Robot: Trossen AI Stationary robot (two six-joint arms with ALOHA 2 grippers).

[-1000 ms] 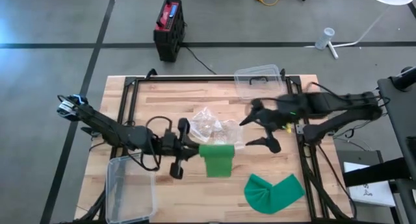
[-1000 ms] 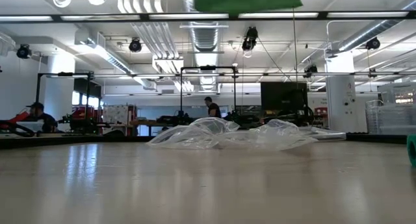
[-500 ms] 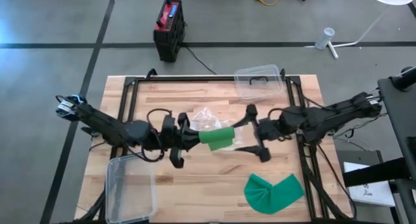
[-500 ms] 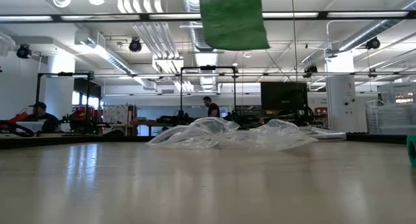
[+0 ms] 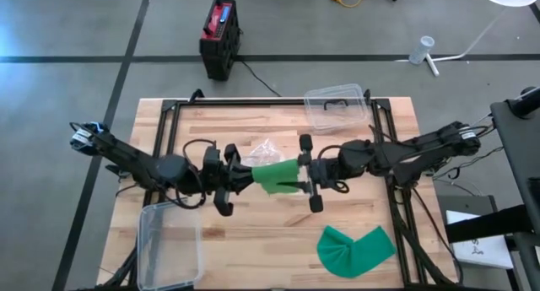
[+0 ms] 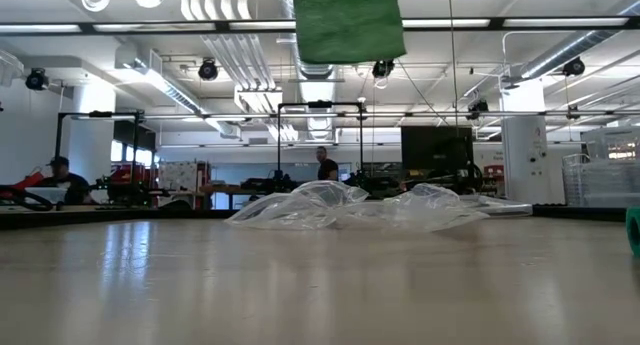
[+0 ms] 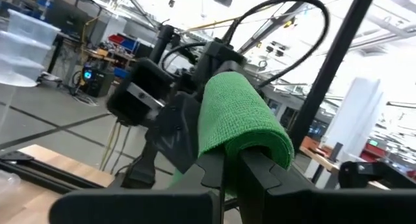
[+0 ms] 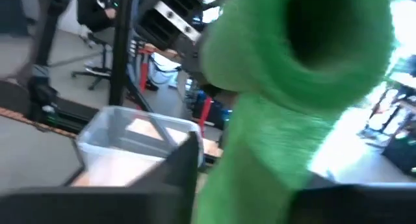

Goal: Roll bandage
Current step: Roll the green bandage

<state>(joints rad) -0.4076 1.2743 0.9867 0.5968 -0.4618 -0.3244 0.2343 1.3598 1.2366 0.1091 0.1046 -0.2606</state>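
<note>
Bandage (image 5: 276, 175) stretched between left end effector (image 5: 237, 178), right end effector (image 5: 305, 175)

Rough green woven-cloth bandage (image 5: 275, 175); pale wood-plank table (image 5: 253, 240).

Counter middle: blocked above by both arms, the left gripper (image 5: 239, 178) and right gripper (image 5: 305, 174) meeting at the green bandage (image 5: 274, 175) held off the surface.
Behind them: crumpled plastic bag (image 5: 263, 150) lies on the counter (image 5: 278, 232).
Far edge: clear container (image 5: 337, 106).
Near left corner: clear bin (image 5: 171, 245).
Near right corner: folded green cloth (image 5: 356, 248).
Near edge, middle: bare wood, open passage.
</note>
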